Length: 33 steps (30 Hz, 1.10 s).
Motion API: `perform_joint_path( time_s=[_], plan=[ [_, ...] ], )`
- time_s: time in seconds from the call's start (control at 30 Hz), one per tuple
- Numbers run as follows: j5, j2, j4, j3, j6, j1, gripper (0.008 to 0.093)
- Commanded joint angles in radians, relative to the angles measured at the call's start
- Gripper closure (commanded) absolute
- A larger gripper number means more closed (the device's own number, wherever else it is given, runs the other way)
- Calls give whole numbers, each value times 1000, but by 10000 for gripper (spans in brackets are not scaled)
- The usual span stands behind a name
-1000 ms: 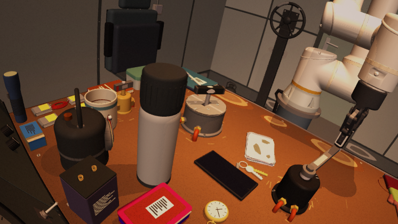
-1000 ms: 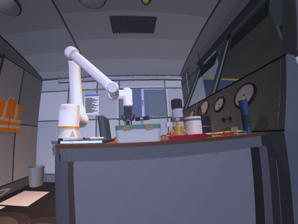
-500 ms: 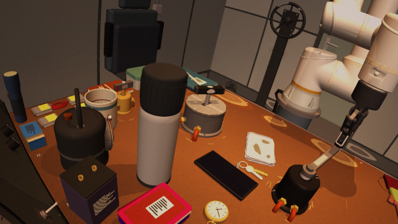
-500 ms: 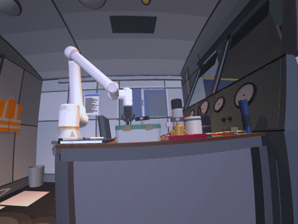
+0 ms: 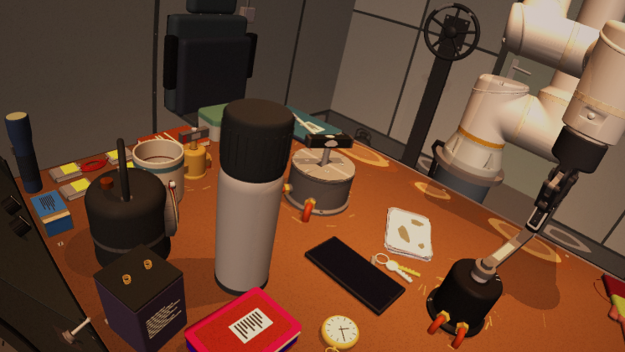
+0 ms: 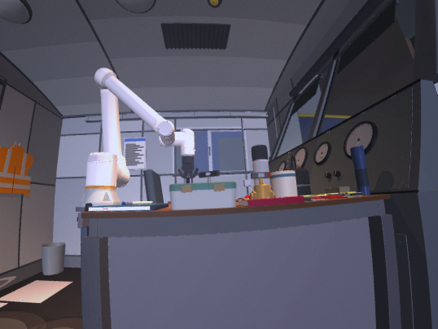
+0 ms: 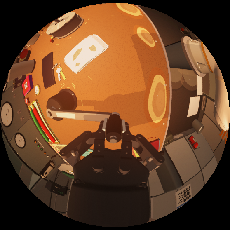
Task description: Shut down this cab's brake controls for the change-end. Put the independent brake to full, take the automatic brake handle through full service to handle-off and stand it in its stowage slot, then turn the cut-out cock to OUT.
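Note:
The knob at the end of the independent brake lever (image 5: 507, 251) (image 7: 81, 115) is partly hidden between the fingers of my gripper (image 5: 536, 221) (image 7: 113, 126), which are closed on it. The lever rises at a slant from a black round valve body (image 5: 466, 297) (image 7: 62, 100) near the desk's front right. The automatic brake valve (image 5: 321, 183), a grey drum with a black T-handle (image 5: 329, 141), stands mid-desk. The brass cut-out cock (image 5: 195, 157) stands farther back on the left. In the second side camera my gripper (image 6: 188, 174) is half hidden behind a green-lidded box (image 6: 202, 194).
A white mug (image 5: 158, 158) stands beside the cock. A tall flask (image 5: 251, 192), a black drum with an aerial (image 5: 126, 210), a dark box (image 5: 140, 293), a phone (image 5: 354, 273), keys (image 5: 396, 264), a folded cloth (image 5: 409, 234) and a pocket watch (image 5: 340, 332) crowd the desk.

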Motion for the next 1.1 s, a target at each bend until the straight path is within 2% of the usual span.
perform_joint_path(
  time_s=[0.0, 1.07],
  plan=[
    [0, 0, -1, -1, 0, 0, 934],
    [0, 19, -4, -16, 27, 27, 934]
  ],
)
